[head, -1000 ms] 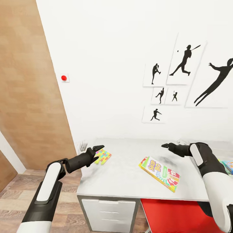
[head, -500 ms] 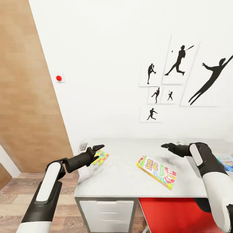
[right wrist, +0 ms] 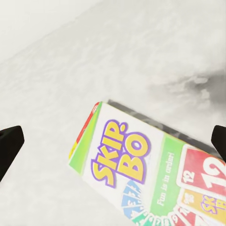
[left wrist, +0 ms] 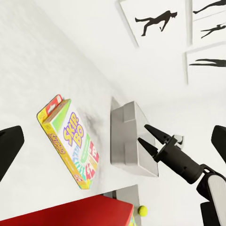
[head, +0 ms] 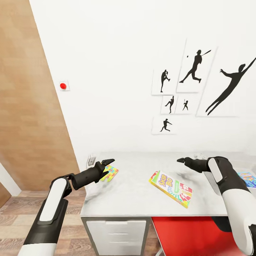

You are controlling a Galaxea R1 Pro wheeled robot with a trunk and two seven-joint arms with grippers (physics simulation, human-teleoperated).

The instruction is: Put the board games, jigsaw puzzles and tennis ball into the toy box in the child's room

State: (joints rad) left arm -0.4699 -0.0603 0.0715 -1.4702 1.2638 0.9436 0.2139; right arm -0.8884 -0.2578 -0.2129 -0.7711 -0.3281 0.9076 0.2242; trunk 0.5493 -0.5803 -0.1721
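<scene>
**Both grippers open and empty over the table**

The left gripper (head: 107,166) hangs with jaws spread, holding nothing, above a jigsaw puzzle (head: 111,172) at the table's (head: 135,192) left end. The right gripper (head: 181,160), jaws likewise apart and empty, hovers beyond the SKIP BO board game (head: 171,184) lying flat mid-table. The toy box (left wrist: 131,139) and tennis ball (left wrist: 142,210) lie further right.

White wall (head: 117,71), silhouette pictures (head: 193,67), wood floor (head: 14,220).
</scene>
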